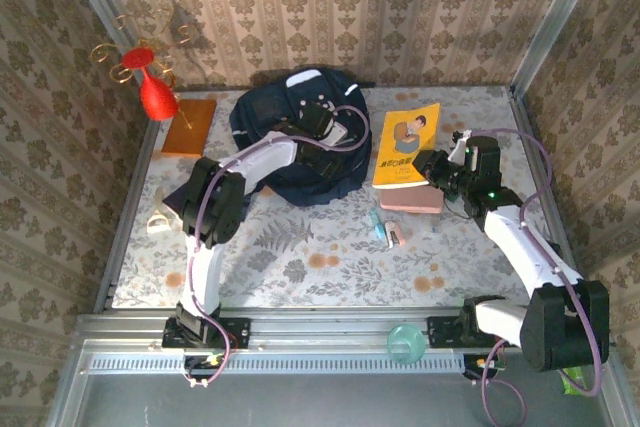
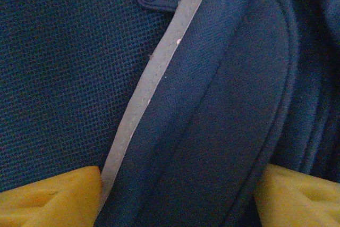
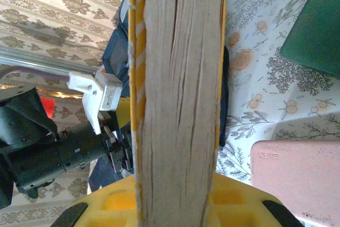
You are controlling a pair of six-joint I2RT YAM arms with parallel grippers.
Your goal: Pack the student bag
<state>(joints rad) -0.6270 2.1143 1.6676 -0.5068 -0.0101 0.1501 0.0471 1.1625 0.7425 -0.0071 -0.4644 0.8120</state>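
- Beige damask wallpaper (image 1: 350, 17) encloses a floral tablecloth (image 1: 300, 252); a red vase (image 1: 155, 92) stands far left.
- Left gripper (image 2: 178, 198) gapes wide over the student bag (image 1: 262, 112), which lies centre-back.
- Right gripper (image 1: 434, 165) clamps a yellow book (image 1: 407, 142) above a pink case (image 1: 412, 203).

I log the student bag (image 1: 265, 117) at 12 o'clock from the middle of the desk (image 1: 300, 267), with the left end effector (image 1: 328, 125) over it. The book (image 1: 405, 137) is just beside the bag at its 3 o'clock. The right end effector (image 1: 434, 167) is at the book's 5 o'clock corner, book edge between its fingers. The flat case (image 1: 412, 203) is at the book's 6 o'clock. The board (image 1: 188, 127) is at the bag's 9 o'clock, and the vase (image 1: 157, 95) is at the board's 11 o'clock.
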